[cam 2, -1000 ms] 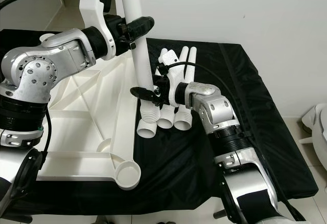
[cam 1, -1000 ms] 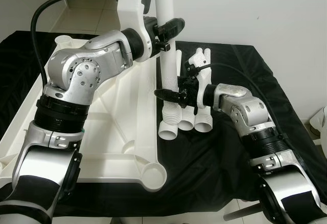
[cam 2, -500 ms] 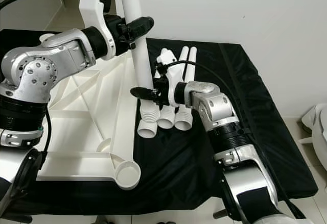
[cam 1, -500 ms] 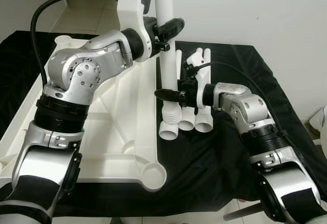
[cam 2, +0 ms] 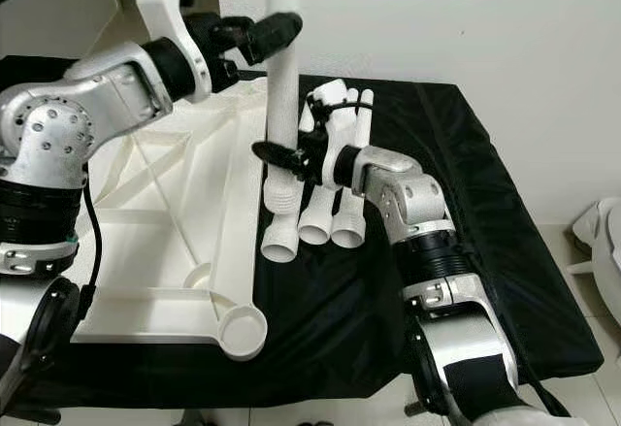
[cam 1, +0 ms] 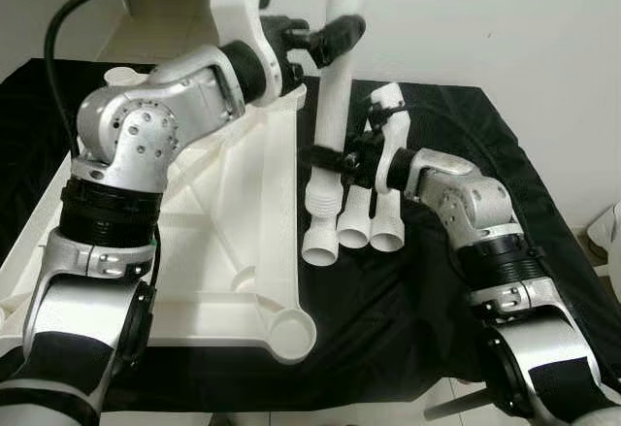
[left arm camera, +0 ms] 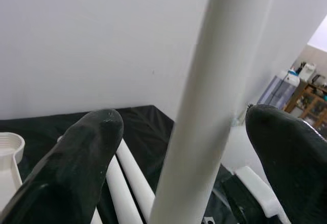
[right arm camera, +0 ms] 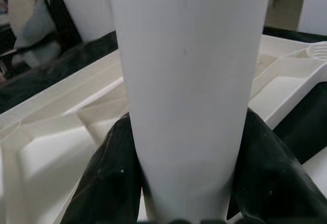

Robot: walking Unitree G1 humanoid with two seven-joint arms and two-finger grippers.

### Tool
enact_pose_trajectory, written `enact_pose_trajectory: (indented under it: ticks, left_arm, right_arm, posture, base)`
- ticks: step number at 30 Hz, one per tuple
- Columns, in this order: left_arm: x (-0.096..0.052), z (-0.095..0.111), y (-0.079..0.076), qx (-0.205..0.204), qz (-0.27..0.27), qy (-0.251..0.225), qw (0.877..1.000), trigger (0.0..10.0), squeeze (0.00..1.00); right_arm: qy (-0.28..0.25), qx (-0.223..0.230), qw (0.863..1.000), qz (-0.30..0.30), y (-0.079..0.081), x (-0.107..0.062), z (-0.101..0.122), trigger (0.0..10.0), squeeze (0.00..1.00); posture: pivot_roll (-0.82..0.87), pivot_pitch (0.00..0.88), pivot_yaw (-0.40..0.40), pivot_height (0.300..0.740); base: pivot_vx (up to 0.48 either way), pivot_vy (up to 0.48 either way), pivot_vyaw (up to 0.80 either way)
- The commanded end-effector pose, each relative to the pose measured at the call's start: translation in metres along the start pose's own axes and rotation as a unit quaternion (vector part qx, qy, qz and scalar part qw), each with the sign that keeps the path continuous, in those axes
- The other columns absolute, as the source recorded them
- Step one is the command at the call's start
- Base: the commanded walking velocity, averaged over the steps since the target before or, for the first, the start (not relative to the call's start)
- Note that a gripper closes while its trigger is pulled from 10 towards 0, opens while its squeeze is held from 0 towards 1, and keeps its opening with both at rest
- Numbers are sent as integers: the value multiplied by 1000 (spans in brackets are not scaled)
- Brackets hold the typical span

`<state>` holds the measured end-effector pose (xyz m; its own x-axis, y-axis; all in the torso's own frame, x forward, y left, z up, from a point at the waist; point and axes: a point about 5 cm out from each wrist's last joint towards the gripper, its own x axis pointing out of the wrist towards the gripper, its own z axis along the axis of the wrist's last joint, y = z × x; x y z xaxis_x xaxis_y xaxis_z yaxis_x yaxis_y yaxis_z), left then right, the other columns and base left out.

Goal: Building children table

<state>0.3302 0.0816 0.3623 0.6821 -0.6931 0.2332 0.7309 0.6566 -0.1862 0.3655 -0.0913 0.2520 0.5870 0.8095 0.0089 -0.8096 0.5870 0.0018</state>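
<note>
A long white table leg [cam 1: 335, 86] stands nearly upright, its top leaning right, its ribbed screw end [cam 1: 320, 237] low over the black cloth. My right gripper [cam 1: 325, 159] is shut on its lower part; in the right wrist view both fingers [right arm camera: 265, 168] press the leg [right arm camera: 184, 81]. Higher up my left gripper [cam 1: 342, 30] straddles the leg and is open: in the left wrist view the fingers [left arm camera: 87, 152] stand apart from the leg [left arm camera: 204, 106]. The upside-down white tabletop [cam 1: 223, 242] lies at the left, with a round corner socket [cam 1: 291, 334].
Three more white legs [cam 1: 374, 222] lie side by side on the black cloth [cam 1: 417, 319], behind and just right of the held one. A white wall is close behind. The cloth-covered surface ends at the front and right, with floor beyond [cam 1: 606, 237].
The leg has tilted, its top swinging right. My left gripper has risen. The right gripper has moved up a little with the leg's lower part.
</note>
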Motion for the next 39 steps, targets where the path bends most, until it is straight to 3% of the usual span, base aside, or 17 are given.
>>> enact_pose_trajectory:
  ticks: [1, 8, 11, 14, 16, 18, 20, 26, 30, 31, 36, 39]
  left_arm:
    - [-4, 7, -9, -2, -126, -8, 992, 10000, 0]
    - [-16, 1, 15, -9, -61, -14, 998, 10000, 0]
    - [-27, -17, 35, -2, 0, 1, 1000, 10000, 0]
    - [-30, -23, 39, 0, 13, 6, 1000, 10000, 0]
    - [-39, -43, 52, 0, 55, 23, 998, 10000, 0]
    - [-40, -46, 54, -1, 60, 24, 998, 10000, 0]
    - [-48, -62, 62, -8, 84, 44, 995, 10000, 0]
    - [-59, -84, 70, 5, 101, 73, 992, 10000, 0]
    - [-69, -103, 70, 54, 89, 105, 989, 10000, 0]
    - [-71, -106, 68, 88, 81, 110, 987, 10000, 0]
    - [-78, -112, 64, 112, 56, 123, 985, 10000, 0]
    - [-86, -115, 70, 123, 64, 128, 982, 10000, 0]
  right_arm:
    - [-32, 9, 999, -25, -6, -2, 8, 10000, 0]
    - [-73, 36, 992, -92, -18, -11, 9, 10000, 0]
    - [-103, 55, 983, -139, -24, -19, 6, 10000, 0]
    - [-110, 59, 981, -149, -25, -21, 5, 10000, 0]
    - [-130, 69, 974, -173, -28, -27, 4, 10000, 0]
    - [-133, 70, 973, -177, -28, -28, 3, 10000, 0]
    - [-143, 74, 968, -192, -30, -33, 1, 10000, 0]
    - [-151, 83, 962, -214, -32, -39, -4, 10000, 0]
    - [-153, 87, 958, -227, -32, -43, -10, 10000, 0]
    - [-153, 84, 957, -231, -32, -45, -11, 10000, 0]
    - [-153, 82, 956, -237, -33, -47, -13, 10000, 0]
    - [-151, 79, 955, -242, -33, -49, -14, 10000, 0]
  posture:
    - [21, 75, -68, 740]
    - [23, 71, -63, 740]
    - [21, 65, -56, 740]
    - [21, 65, -56, 740]
    - [21, 64, -52, 740]
    - [21, 64, -52, 740]
    - [14, 59, -43, 740]
    - [16, 55, -40, 740]
    - [14, 54, -39, 740]
    - [12, 53, -37, 740]
    - [9, 54, -37, 740]
    - [6, 54, -35, 740]
  base:
    - [0, 0, 0]
    - [0, 0, 0]
    - [0, 0, 0]
    - [0, 0, 0]
    - [0, 0, 0]
    - [0, 0, 0]
    - [0, 0, 0]
    - [0, 0, 0]
    - [0, 0, 0]
    - [0, 0, 0]
    - [0, 0, 0]
    - [0, 0, 0]
